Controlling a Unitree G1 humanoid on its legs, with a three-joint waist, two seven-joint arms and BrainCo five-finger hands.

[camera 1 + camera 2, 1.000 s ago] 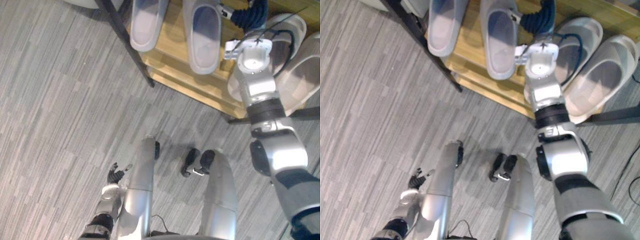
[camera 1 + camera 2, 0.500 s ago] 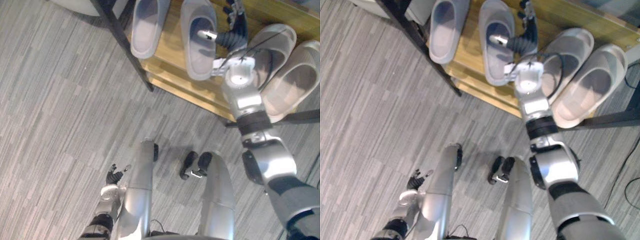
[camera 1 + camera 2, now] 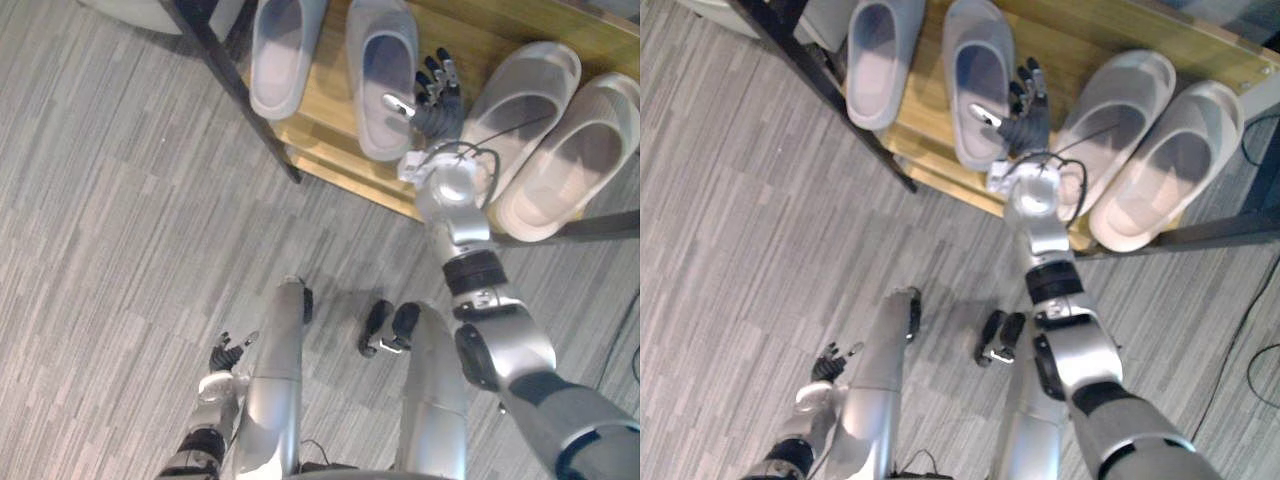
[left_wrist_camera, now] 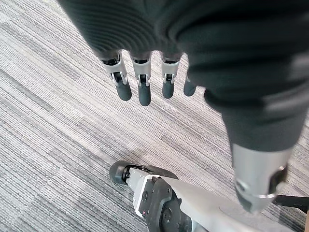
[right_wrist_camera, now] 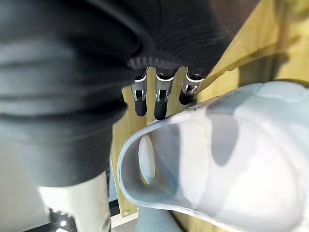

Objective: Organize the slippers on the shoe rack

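Left hand (image 3: 228, 354) hangs low over the grey carpet floor (image 3: 100, 250), well away from the rack. In the left wrist view its fingers (image 4: 140, 89) are straight and loose, a little apart, holding nothing. The shoe rack (image 3: 488, 30) is a wooden shelf on a black metal frame (image 3: 235, 95), and it holds four slippers in a row with the openings up. Leftmost grey slipper (image 3: 285, 50) lies beside the frame post. Second grey slipper (image 3: 383, 75) sits apart from it, at a different angle. Right hand (image 3: 436, 95) is over the shelf in the gap between the second grey slipper and the first pale slipper (image 3: 525, 100). Its fingers are straight and fanned wide, gripping nothing, and the thumb lies out over the rim of the second grey slipper; cannot tell if it touches. Second pale slipper (image 3: 580, 150) lies rightmost, touching its mate, and both are angled and hang over the shelf's front edge. In the right wrist view the fingertips (image 5: 161, 108) point at bare wood, with one slipper's rim just beside them; cannot tell which slipper it is.
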